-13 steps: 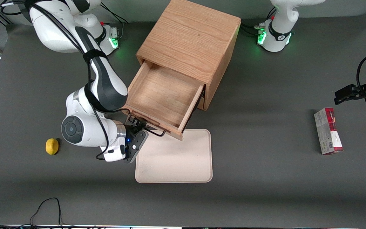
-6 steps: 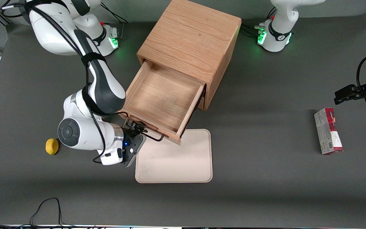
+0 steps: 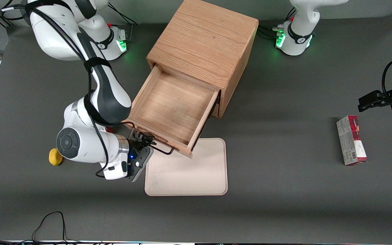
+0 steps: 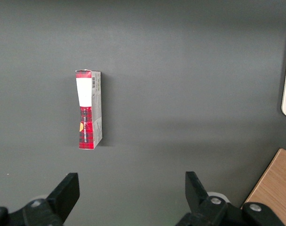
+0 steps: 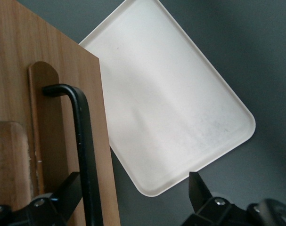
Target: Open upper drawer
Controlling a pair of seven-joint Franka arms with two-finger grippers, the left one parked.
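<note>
Rundown off the front view: the upper drawer (image 3: pixel 174 109) is sticking well out of the light oak cabinet (image 3: pixel 204 44), heading toward about 7 o'clock from the cabinet's face, and you can see its bare wooden floor with nothing in it. The drawer's front corner hangs over the edge of the cream tray (image 3: pixel 189 170), which sits flat on the grey table (image 3: pixel 284 204) at roughly 6 o'clock from the cabinet and nearer the camera. The right arm's gripper (image 3: pixel 145 140) is right at the drawer front, at about 7 o'clock from the drawer's middle, up against the black wire handle (image 3: pixel 163 149). The right wrist view is clearer on this: the fingers (image 5: pixel 67 190) are spread wide, and the handle (image 5: pixel 84 141) runs down between them, sitting just beside one finger, maybe touching it, while the other finger is well clear of it over the tray (image 5: pixel 171 108). So it's hooked around the bar, not pinching it. A yellow lemon (image 3: pixel 54 157) lies on the table at 9 o'clock from the gripper, partly tucked under the arm's wrist. A red and white box (image 3: pixel 351 140) lies flat way off toward the parked arm's end of the table, and the left wrist view shows that same box (image 4: pixel 88 109) on bare grey table.
</note>
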